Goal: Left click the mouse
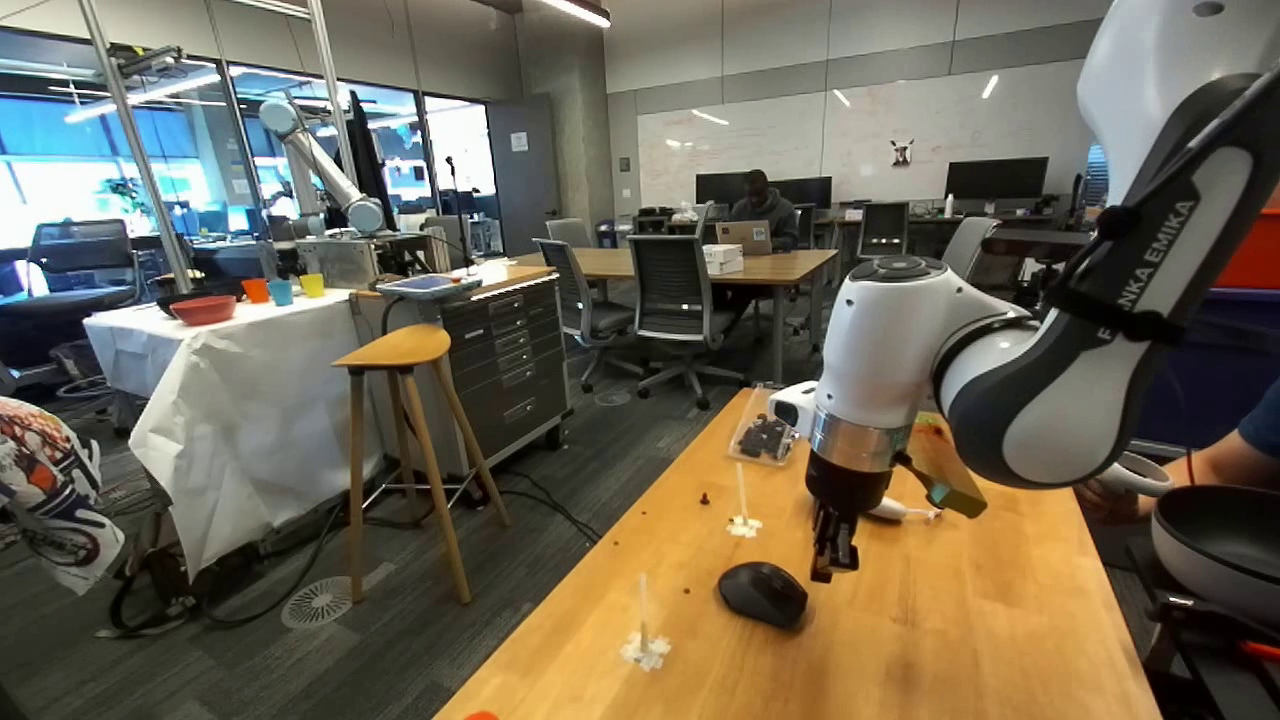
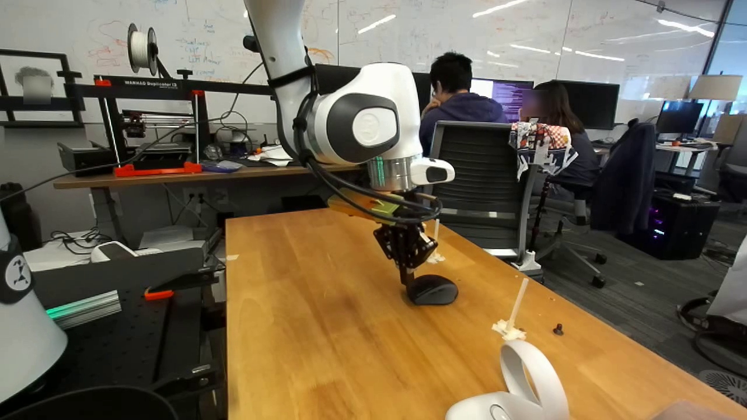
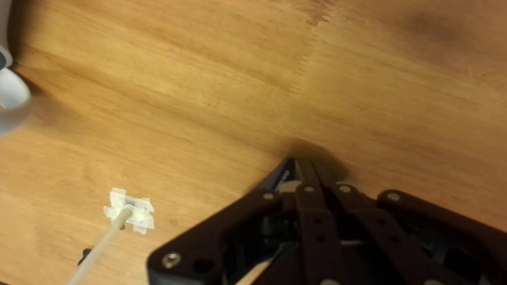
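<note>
Mouse (image 1: 762,595): black, low-domed, flat on the worktop (image 1: 930,650); clear in both exterior views, while the wrist view shows only one end of it, with small pale lettering, past the claw (image 3: 312,162).
Claw: closed, pointing down, its two fingers (image 3: 305,174) side by side along a thin seam.
Claw to mouse: just beside one end; whether they touch, I cannot tell.
Arm (image 1: 880,340): white with dark grey panels, bent above the worktop in both exterior views.
Sticks (image 1: 741,488): two, thin and white, standing on the worktop in both exterior views, each on a patch of tape (image 1: 646,654), the mouse near them.
Bit (image 1: 704,499): small, dark, on the worktop near a stick.
Controller (image 2: 543,370): white, ringed, on the worktop in an exterior view, well apart from the mouse and partly out of sight.
Box (image 1: 757,460): clear, holding dark pieces (image 1: 767,437), at the far end of the worktop in an exterior view.
Pan (image 1: 1195,568): dark inside, pale outside, beside the worktop at the right edge of an exterior view.
Stool (image 1: 402,346): wood-topped, well apart from the worktop.
Bowl (image 1: 205,312): red, on a white sheet (image 1: 260,430) beyond the stool.
Cups (image 1: 280,293): orange, blue and yellow, in a row near the bowl.
Printer (image 2: 146,88): black with red corners, behind the worktop in an exterior view.
People (image 2: 467,111): two, seated in the background of an exterior view.
</note>
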Action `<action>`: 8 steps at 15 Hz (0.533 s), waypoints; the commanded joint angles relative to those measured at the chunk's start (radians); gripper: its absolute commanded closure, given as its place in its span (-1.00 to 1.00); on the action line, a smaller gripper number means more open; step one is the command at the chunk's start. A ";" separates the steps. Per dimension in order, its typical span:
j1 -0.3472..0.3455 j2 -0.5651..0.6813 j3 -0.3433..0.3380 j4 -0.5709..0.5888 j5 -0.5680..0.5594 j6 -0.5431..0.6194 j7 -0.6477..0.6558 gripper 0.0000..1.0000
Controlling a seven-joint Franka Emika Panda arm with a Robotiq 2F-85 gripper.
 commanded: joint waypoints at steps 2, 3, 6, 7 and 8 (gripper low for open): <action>0.094 0.076 -0.088 0.039 -0.053 0.081 0.070 0.93; 0.112 0.090 -0.104 0.046 -0.054 0.093 0.072 0.91; 0.151 0.127 -0.137 0.065 -0.039 0.117 0.072 0.91; 0.160 0.137 -0.144 0.070 -0.034 0.122 0.072 0.89; 0.168 0.147 -0.151 0.074 -0.032 0.126 0.072 0.91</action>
